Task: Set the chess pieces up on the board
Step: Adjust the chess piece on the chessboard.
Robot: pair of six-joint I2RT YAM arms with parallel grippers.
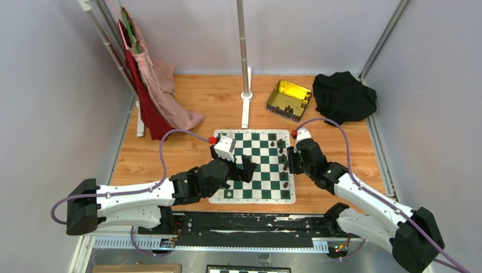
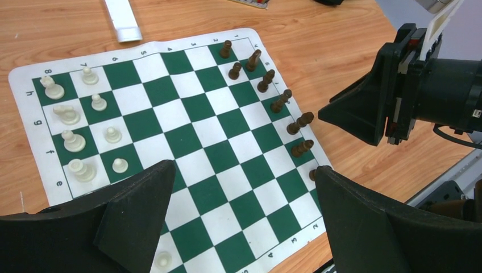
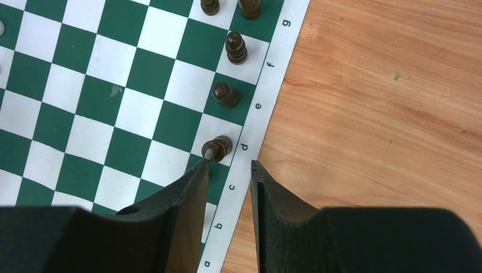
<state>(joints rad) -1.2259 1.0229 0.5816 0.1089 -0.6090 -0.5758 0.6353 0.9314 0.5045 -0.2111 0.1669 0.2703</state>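
**Green-and-white checks, brown and cream figures, orange wood**

The board (image 2: 196, 105) is a checker of dark green and white squares inside a white border with dark edge markings. The chess pieces (image 2: 300, 123) are dark brown, and the other figures (image 2: 74, 140) are cream-white. The table (image 3: 369, 114) is orange-brown wood with a plank grain. The tin (image 1: 289, 99) is shiny gold, the cloth (image 1: 344, 95) black, and the garments (image 1: 156, 85) pink and deep red. The left gripper (image 2: 241, 168) and right gripper (image 3: 228, 162) are matt black on white arms (image 1: 131, 199) with purple cables (image 1: 163, 153). A sliver of a second board (image 1: 244, 269) looks black and white.
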